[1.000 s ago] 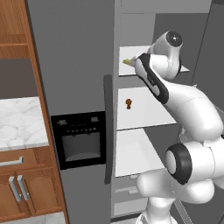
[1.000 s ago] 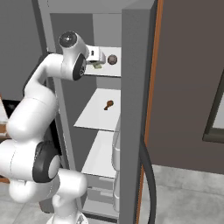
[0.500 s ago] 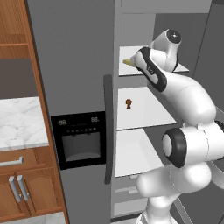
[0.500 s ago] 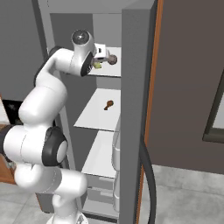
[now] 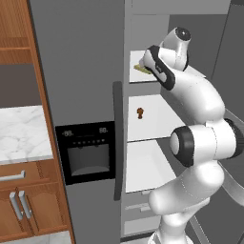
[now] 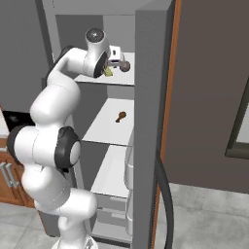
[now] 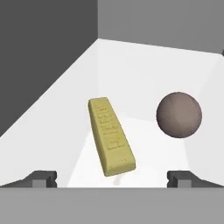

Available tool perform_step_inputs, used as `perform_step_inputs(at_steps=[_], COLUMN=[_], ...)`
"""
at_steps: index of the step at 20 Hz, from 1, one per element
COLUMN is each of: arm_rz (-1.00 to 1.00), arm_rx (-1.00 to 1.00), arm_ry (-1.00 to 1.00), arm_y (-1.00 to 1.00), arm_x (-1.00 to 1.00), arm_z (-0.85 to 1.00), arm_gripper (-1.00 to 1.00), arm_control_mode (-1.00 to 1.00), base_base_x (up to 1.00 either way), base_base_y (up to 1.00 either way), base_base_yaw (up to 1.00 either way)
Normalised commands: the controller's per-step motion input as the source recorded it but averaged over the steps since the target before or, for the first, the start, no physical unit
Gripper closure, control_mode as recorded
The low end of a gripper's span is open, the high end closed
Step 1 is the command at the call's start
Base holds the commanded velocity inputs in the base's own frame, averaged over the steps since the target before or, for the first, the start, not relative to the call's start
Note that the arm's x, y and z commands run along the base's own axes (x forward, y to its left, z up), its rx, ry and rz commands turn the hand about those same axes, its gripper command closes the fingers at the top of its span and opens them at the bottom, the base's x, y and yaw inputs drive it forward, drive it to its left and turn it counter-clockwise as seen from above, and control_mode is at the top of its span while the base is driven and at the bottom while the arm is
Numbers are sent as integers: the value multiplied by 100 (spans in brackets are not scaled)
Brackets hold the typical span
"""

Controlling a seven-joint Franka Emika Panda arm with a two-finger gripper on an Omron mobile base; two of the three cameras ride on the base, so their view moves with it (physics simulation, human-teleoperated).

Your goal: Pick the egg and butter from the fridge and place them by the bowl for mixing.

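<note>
The grey fridge [image 5: 81,71] stands open and my arm reaches onto its top white shelf [image 6: 127,78]. On that shelf lies the mustard-yellow butter [image 7: 110,136] stick, pointing away from the hand, with the dark grey-brown egg [image 7: 179,114] to its right. My gripper [image 7: 111,178] is open, its fingertips [image 7: 43,177] set wide just short of the butter's near end, touching nothing. In the right base view the egg [image 6: 125,66] and butter [image 6: 108,72] sit just past the hand. The butter [image 5: 141,69] peeks out beside the wrist in the left base view. The bowl is out of view.
A small brown stalked item [image 5: 140,112] stands on the middle shelf. The open fridge door [image 6: 151,121] flanks the arm on the right. The shut door's dark handle [image 5: 117,143] and dispenser panel [image 5: 88,150] lie left of the opening. Wooden cabinets and a marble counter [image 5: 21,133] are further left.
The hand has pushed a little deeper onto the top shelf toward the butter and egg. The jaws stayed open.
</note>
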Motion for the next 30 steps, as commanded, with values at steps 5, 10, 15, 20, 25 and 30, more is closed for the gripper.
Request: perform_step_inputs(at_steps=[5, 10, 15, 20, 25, 30], arm_rz=[0, 0, 0, 1, 2, 1], arm_rx=[0, 0, 0, 0, 2, 1], arm_ry=[0, 0, 0, 4, 6, 3], arm_y=[6, 4, 0, 0, 0, 0], arm_x=[27, 28, 31, 26, 22, 13], arm_z=[-17, -16, -5, -3, -9, -12], arm_gripper=[-100, -100, -100, -100, -100, -100], arm_control_mode=[-100, -100, -100, -100, -100, -100], base_base_x=[0, 0, 0, 0, 0, 0], base_base_y=[0, 0, 0, 0, 0, 0], base_base_yaw=[0, 0, 0, 0, 0, 0])
